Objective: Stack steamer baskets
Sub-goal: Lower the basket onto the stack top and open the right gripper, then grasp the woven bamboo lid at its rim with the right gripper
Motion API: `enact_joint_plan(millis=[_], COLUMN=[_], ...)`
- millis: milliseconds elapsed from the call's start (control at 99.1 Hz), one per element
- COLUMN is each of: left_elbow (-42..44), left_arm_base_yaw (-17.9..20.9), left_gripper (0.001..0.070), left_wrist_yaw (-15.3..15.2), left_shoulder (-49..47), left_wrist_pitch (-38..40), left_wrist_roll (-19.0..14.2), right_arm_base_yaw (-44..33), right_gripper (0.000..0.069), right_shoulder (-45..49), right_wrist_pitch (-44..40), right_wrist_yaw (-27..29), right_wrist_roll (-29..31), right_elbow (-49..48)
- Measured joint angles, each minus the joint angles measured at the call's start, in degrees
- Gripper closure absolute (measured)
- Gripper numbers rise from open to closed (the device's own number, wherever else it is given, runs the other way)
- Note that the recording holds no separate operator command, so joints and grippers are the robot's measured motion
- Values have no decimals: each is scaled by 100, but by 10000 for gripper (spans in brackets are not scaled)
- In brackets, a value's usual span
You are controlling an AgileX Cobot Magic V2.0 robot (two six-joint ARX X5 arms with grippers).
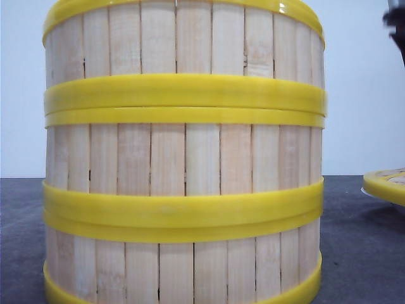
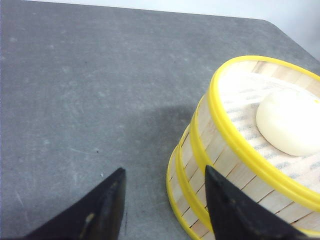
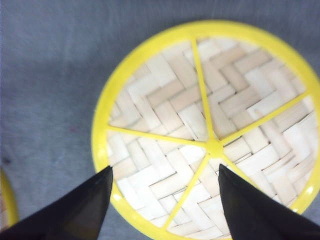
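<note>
Three steamer baskets stand stacked one on another, close to the front camera: the top one (image 1: 183, 44), the middle one (image 1: 183, 158) and the bottom one (image 1: 183, 272). In the left wrist view the stack (image 2: 220, 150) has a white round bun (image 2: 290, 122) lying in the top basket. My left gripper (image 2: 164, 170) is open and empty, beside the stack's wall, with one finger in front of the lower rims. My right gripper (image 3: 164, 168) is open above a flat round woven lid (image 3: 210, 135) with yellow spokes, holding nothing.
The lid's yellow edge (image 1: 386, 185) shows low on the grey table (image 1: 361, 253) to the right of the stack. A dark part of the right arm (image 1: 397, 25) hangs at the upper right. A yellow rim sliver (image 3: 6, 200) shows beside the right gripper.
</note>
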Motion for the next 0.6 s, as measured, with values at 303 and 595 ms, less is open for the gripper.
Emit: enact_joint_plan(millis=[303, 595], left_elbow=[0, 0], left_arm_base_yaw=[0, 0], left_gripper=[413, 413], left_wrist_yaw=[0, 2], left_shoulder=[0, 0], left_wrist_pitch=[-61, -63], left_wrist_roll=[15, 15], right_arm_base_yaw=[-376, -461], right_gripper=[357, 453], right_shoulder=[256, 308], right_wrist_pitch=[437, 612], right_wrist_yaw=[114, 140], right_wrist_roll=[4, 26], right_elbow=[-581, -590])
